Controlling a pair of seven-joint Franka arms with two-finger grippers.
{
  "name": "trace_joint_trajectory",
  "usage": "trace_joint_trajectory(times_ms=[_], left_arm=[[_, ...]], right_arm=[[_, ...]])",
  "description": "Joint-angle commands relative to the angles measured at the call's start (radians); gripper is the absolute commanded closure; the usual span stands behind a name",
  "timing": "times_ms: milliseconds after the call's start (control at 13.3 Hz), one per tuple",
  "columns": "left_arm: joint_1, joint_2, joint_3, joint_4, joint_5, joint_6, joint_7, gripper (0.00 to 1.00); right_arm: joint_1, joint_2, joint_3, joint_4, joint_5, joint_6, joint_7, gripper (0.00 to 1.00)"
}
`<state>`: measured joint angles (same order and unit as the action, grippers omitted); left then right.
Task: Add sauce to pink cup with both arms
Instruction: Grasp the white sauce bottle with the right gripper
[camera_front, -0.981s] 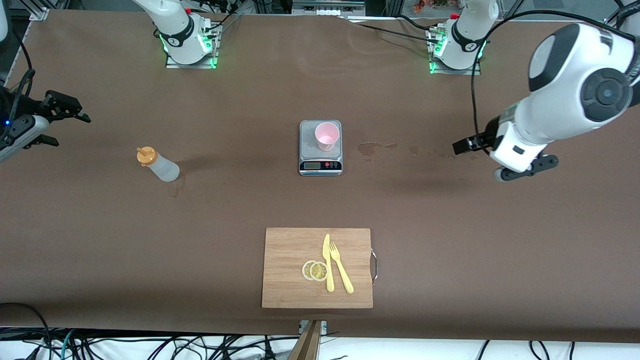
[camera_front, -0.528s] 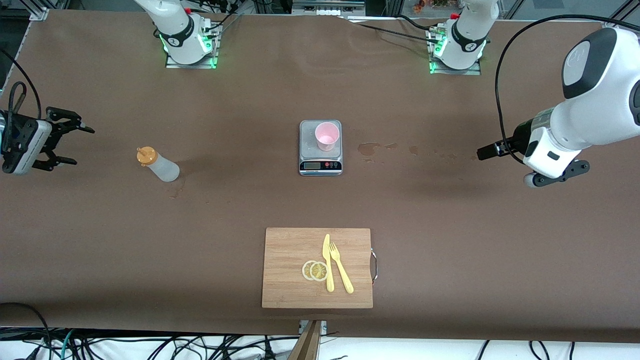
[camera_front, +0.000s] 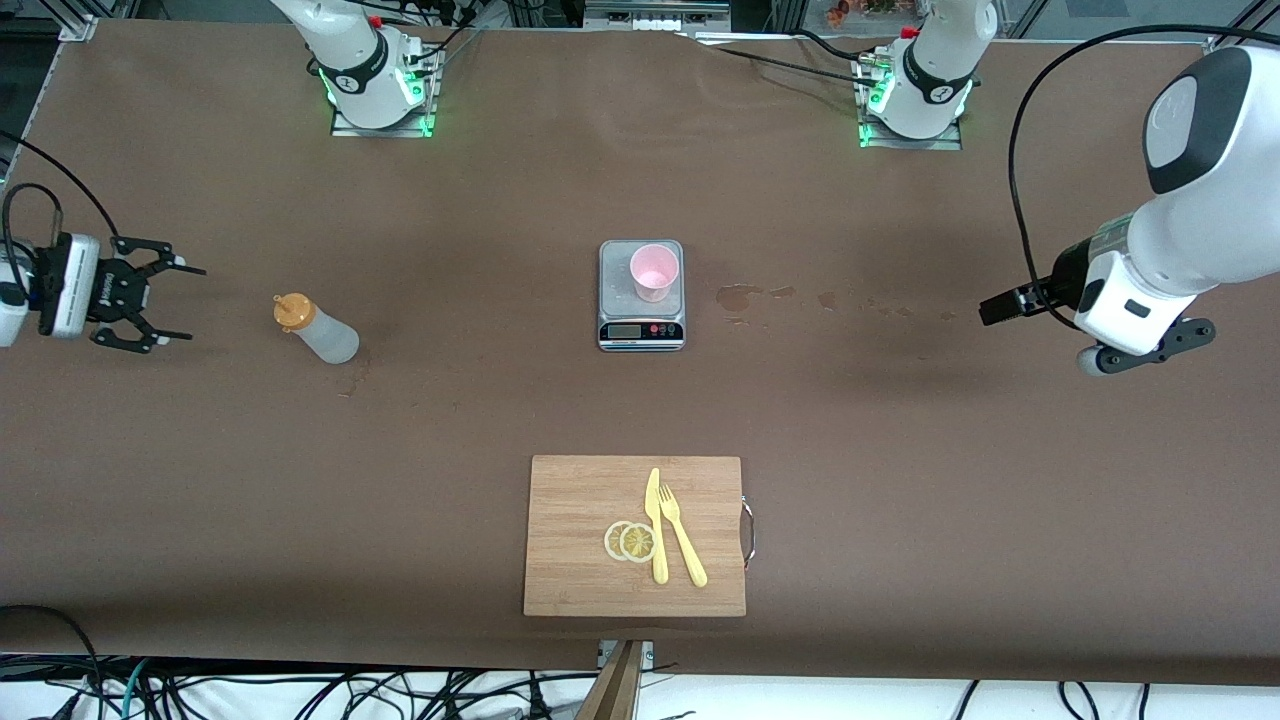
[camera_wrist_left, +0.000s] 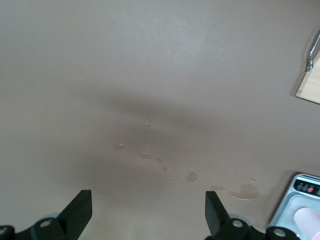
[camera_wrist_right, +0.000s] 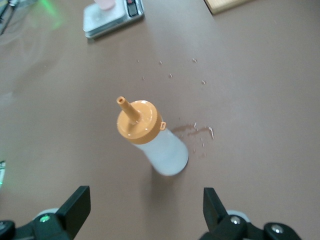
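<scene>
Translucent whitish squeeze bottle of sauce with orange-yellow cap — upright on the brown table, toward the right arm's end. Light-pink plastic cup — standing on the grey scale mid-table. Right gripper — beside the bottle, apart from it, jaws wide and empty. Left gripper — over bare, stained table at the left arm's end, jaws wide, empty.

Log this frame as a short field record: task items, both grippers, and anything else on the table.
sauce: bottle upright on the table, toward the right arm's end, untouched
pink cup: on the grey scale
right gripper: open, beside the bottle, holding nothing
left gripper: open, over bare table near spill marks
other: cutting board with lemon slices, knife, fork
</scene>
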<state>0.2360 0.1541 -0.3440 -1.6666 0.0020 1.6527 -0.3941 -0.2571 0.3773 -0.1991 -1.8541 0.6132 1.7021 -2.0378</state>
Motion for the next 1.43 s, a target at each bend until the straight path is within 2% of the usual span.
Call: trace_joint_trajectory(times_ms=[0,75,151,603,981,1358], left_arm=[[-0.172,-0.099,0.207,-0.088,-0.010,0.036,0.185,0.01],[-0.228,-0.123,0.270,-0.114,-0.011,0.035,0.246,0.01],[-0.262,-0.137,0.301,-0.116,-0.011,0.023,0.264,0.00],[-0.308,-0.171,0.309,-0.088,0.000,0.002,0.262,0.00],[-0.343,-0.192,0.310,-0.097,0.001,-0.047,0.253,0.00],[-0.311,-0.176,0.297,-0.087,0.013,-0.045,0.265,0.00]], right_arm=[[-0.027,0.084,0.009,0.010,0.100,-0.004,-0.140,0.00],[-0.027,0.110,0.009,0.010,0.141,-0.018,-0.188,0.00],[-0.027,0.136,0.009,0.012,0.181,-0.025,-0.223,0.00],[-0.005,0.212,0.012,0.003,0.312,-0.044,-0.403,0.00],[0.029,0.251,0.012,-0.007,0.318,-0.068,-0.439,0.00],[0.052,0.269,0.012,-0.014,0.327,-0.087,-0.482,0.00]])
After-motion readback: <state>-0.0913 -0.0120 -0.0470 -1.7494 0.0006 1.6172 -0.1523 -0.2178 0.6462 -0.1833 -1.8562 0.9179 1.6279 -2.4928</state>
